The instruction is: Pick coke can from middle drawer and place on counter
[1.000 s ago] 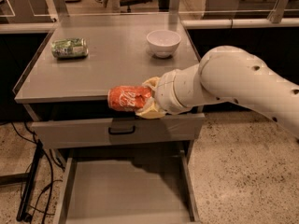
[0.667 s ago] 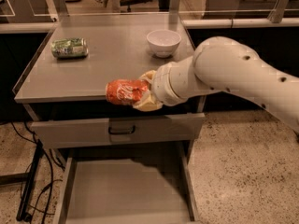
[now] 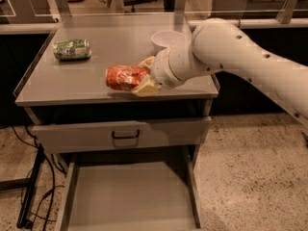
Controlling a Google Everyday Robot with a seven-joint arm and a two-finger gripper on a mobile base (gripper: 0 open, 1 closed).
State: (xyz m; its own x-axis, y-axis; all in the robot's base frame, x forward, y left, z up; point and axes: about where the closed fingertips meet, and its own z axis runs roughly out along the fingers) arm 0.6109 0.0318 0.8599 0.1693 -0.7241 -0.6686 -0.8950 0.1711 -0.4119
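Grey counter (image 3: 96,37), speckled floor (image 3: 250,167). My gripper (image 3: 144,76) clamps 1 coke can (image 3: 124,77), perhaps resting on the counter. There is also 1 green can (image 3: 72,49), 1 white bowl (image 3: 167,38) and 1 open middle drawer (image 3: 130,196).

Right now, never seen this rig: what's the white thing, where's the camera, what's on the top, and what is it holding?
The big white shape is a robot arm reaching in from the right. Its two-finger hand is shut on the coke can, which lies sideways over the front part of the counter. I cannot tell whether the can touches the surface.

There is only one picture, taken from in front and above; the camera's mount is unknown.

Also on the counter are a green can, lying at the back left, and a white bowl behind the arm's wrist. Below, a drawer front with a black handle is closed. The middle drawer beneath it is pulled out.
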